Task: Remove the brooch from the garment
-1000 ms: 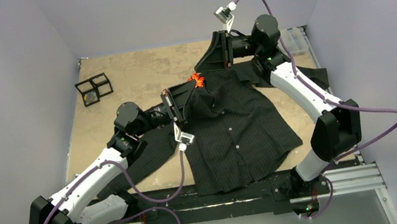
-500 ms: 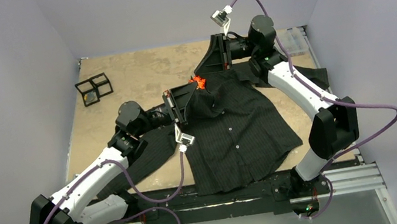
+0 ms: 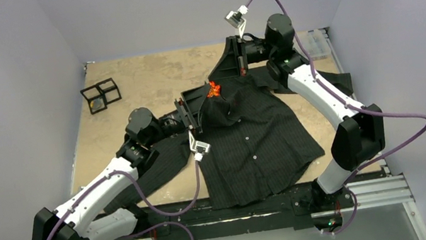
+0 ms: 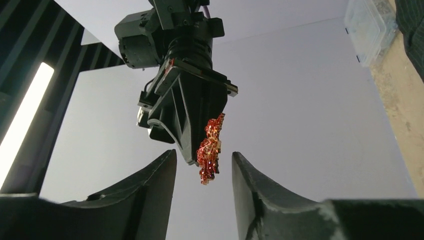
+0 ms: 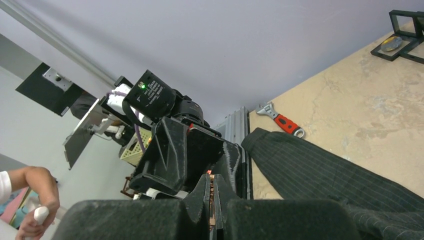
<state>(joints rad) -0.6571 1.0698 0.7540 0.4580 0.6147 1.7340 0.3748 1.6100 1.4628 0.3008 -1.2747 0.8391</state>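
Observation:
The black pinstriped shirt (image 3: 252, 143) lies spread on the table with its white buttons facing up. My right gripper (image 3: 217, 85) is shut on the orange-red sparkly brooch (image 3: 213, 89) above the collar. In the left wrist view the brooch (image 4: 210, 147) hangs free from the right gripper's fingers (image 4: 190, 145), with no cloth on it. My left gripper (image 4: 204, 152) is open and empty, one finger either side of the brooch and below it. In the right wrist view the right gripper (image 5: 211, 176) pinches the thin brooch edge (image 5: 212, 200).
A black wire cube frame (image 3: 101, 94) stands at the back left. A clear plastic box (image 3: 318, 40) sits at the back right. A red-handled wrench (image 5: 281, 121) lies near the shirt sleeve (image 5: 320, 170). A person's hand (image 5: 30, 200) shows beyond the table.
The right gripper has shifted slightly with the brooch, and the left gripper has edged towards it. The shirt has not moved.

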